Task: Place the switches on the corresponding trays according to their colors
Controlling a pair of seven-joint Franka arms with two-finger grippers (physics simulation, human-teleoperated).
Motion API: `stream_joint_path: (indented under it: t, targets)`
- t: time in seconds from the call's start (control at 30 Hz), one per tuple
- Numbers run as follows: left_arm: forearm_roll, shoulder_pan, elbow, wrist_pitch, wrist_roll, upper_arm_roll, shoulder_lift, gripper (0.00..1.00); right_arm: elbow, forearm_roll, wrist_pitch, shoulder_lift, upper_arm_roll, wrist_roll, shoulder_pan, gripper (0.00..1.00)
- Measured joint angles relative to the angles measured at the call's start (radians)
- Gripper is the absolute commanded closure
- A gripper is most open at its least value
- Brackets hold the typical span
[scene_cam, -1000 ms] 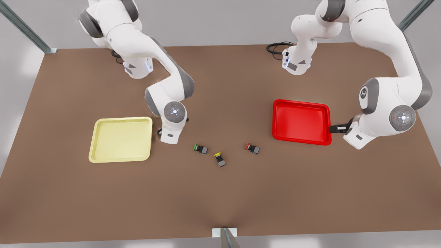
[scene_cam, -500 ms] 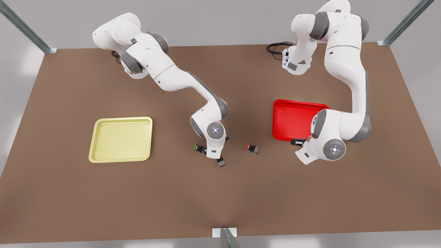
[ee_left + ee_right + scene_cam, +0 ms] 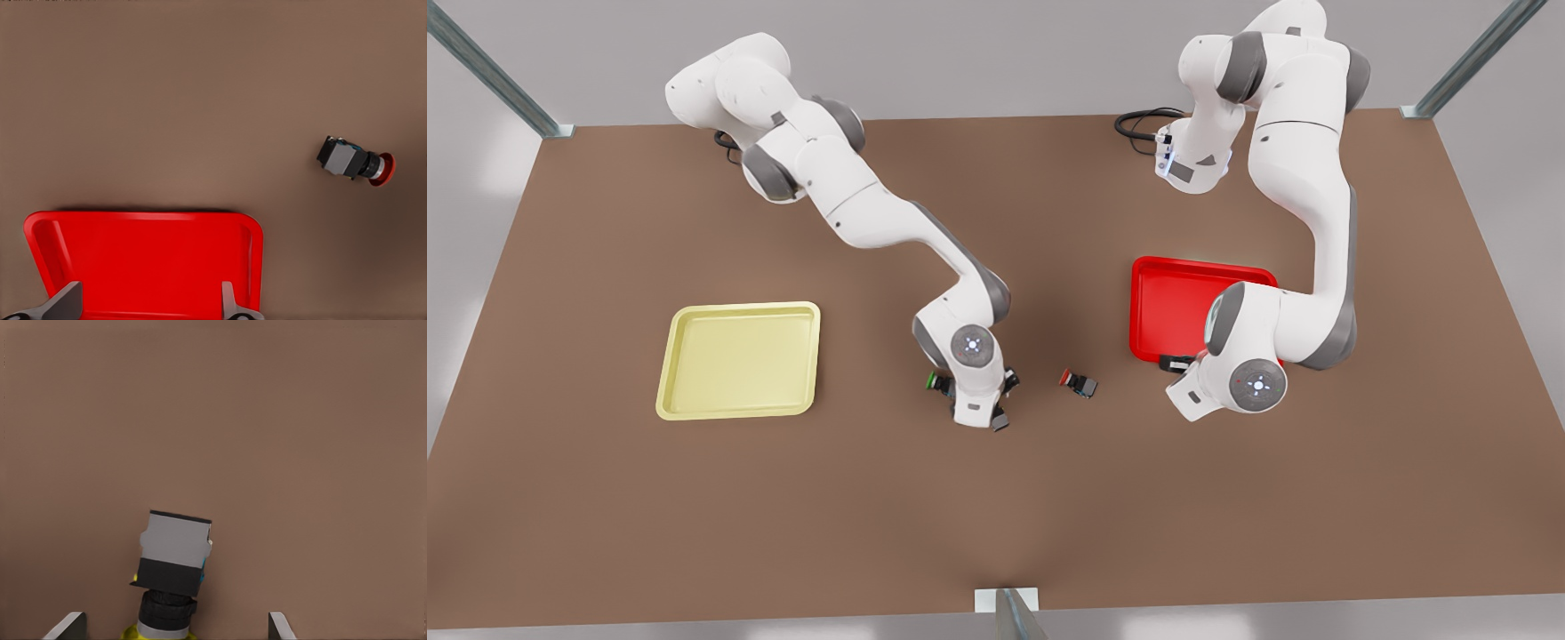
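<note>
The yellow switch (image 3: 172,563) lies on its side on the brown table, directly under my right gripper (image 3: 173,627), which is open with a finger on each side of the yellow cap. In the front view that gripper (image 3: 980,404) covers most of the switch (image 3: 999,420). The red switch (image 3: 1079,383) lies alone, left of the red tray (image 3: 1174,302). My left gripper (image 3: 147,303) is open above the red tray's (image 3: 143,257) near edge, apart from the red switch (image 3: 353,161). At the front view's left sits the yellow tray (image 3: 738,358), holding nothing.
A green-capped switch (image 3: 934,380) lies just beside the right arm's wrist, toward the yellow tray. A black cable (image 3: 1138,120) is coiled at the far table edge by the arm base. The table's (image 3: 996,516) near half is bare.
Over the last second both arms swung inward from beside their trays. In the last half second the right gripper settled over the yellow switch and the left arm shifted slightly toward the red switch.
</note>
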Motion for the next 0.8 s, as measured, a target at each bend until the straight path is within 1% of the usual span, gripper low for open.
stream_joint_path:
  t: [0.07,0.4,0.47,0.6,0.77,0.8]
  targets:
    - [0.0,0.0,-0.001,0.0,0.0,0.0,0.0,0.0,0.054,0.0,0.006,0.037,0.0,0.0,0.0,0.0]
    - [0.003,-0.002,0.0,-0.005,0.002,0.002,-0.002,0.0,0.057,0.0,0.147,0.064,-0.009,-0.011,-0.004,0.0]
    - [0.002,-0.004,0.001,0.003,0.0,0.001,0.016,0.0,0.056,0.0,0.176,0.071,-0.012,-0.012,0.0,0.0]
    - [-0.003,-0.065,0.0,0.046,-0.08,0.0,0.034,0.0,0.056,0.0,0.198,0.088,-0.014,-0.009,0.016,0.0]
    - [-0.006,-0.089,-0.012,0.043,-0.115,0.0,0.04,0.0,0.054,0.0,0.188,0.089,-0.023,-0.001,0.015,0.0]
    - [-0.01,-0.121,-0.011,0.043,-0.17,-0.006,0.043,0.0,0.054,0.0,0.183,0.087,-0.023,0.0,0.014,0.11]
